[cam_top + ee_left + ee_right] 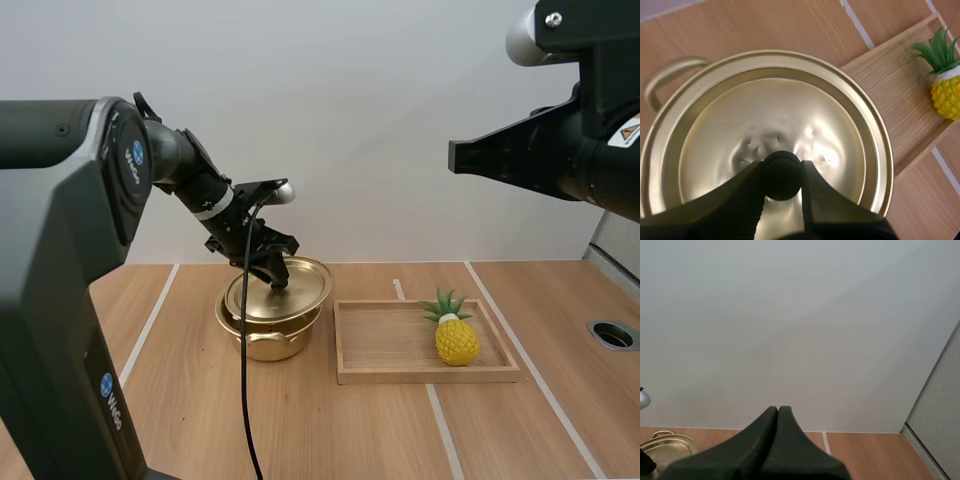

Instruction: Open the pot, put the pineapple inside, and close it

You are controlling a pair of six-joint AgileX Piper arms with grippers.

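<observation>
Our L gripper (782,170) pinches lid knob (782,182); lid (290,292) sits tilted on gold pot (268,340), so opening's barely begun. We've pineapple (456,338) waiting on wooden tray (385,345); R gripper (778,412) closed, empty. Loading + closing remain.

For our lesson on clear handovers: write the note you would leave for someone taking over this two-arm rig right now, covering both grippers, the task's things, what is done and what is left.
Left gripper: shut on the black knob of the lid.
Right gripper: shut on nothing, raised well above the table.
The lid covers the pot; I cannot tell whether it has lifted yet.
The pineapple sits at the right end of the wooden tray, which lies just right of the pot.
Done: knob gripped.
Left: lift the lid away, put the pineapple in the pot, close it.
</observation>
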